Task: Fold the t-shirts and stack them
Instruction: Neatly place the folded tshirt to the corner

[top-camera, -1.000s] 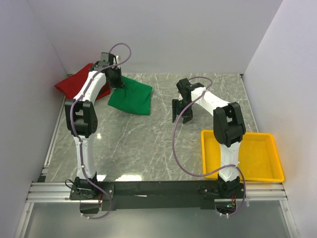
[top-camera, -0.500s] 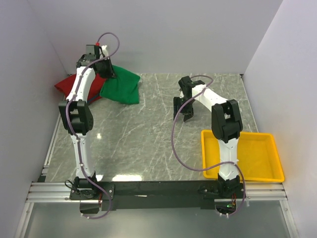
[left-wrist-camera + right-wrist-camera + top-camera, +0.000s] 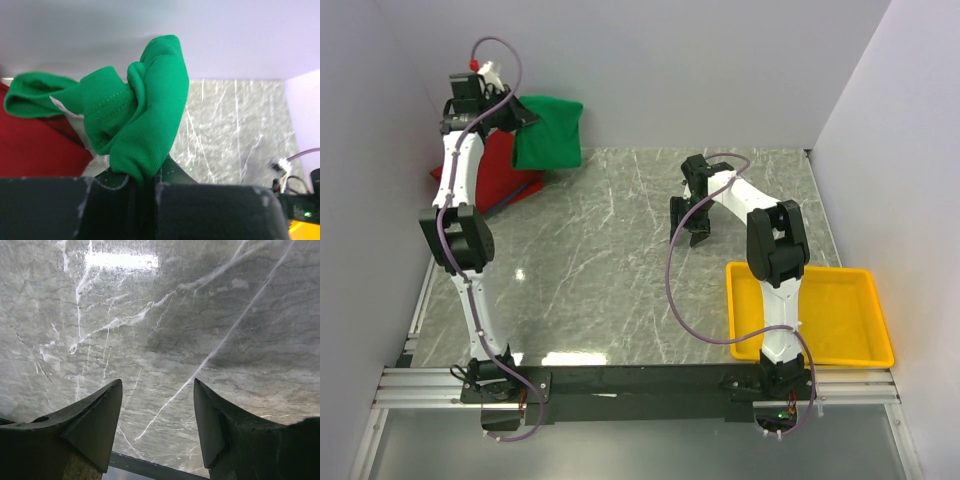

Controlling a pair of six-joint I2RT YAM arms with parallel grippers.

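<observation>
The green t-shirt [image 3: 548,133] hangs folded in the air at the back left, pinched by my left gripper [image 3: 518,115], which is shut on its bunched edge. In the left wrist view the green t-shirt [image 3: 145,110] bulges out from between the closed jaws of the left gripper [image 3: 142,180], with a bit of white label showing. The red t-shirt [image 3: 500,170] lies on the table below it, and the red t-shirt [image 3: 35,145] fills the lower left there. My right gripper [image 3: 688,232] hovers open over bare marble at centre right; the right gripper [image 3: 157,390] holds nothing.
A yellow tray [image 3: 868,345] sits at the front right beside the right arm's base. White walls close the back and both sides. The grey marble table [image 3: 610,280] runs between the arms, and its dark edge rail [image 3: 150,467] shows under the right fingers.
The left arm has lifted the green t-shirt off the table and carried it up and left, over the red t-shirt. The right arm has barely moved.
</observation>
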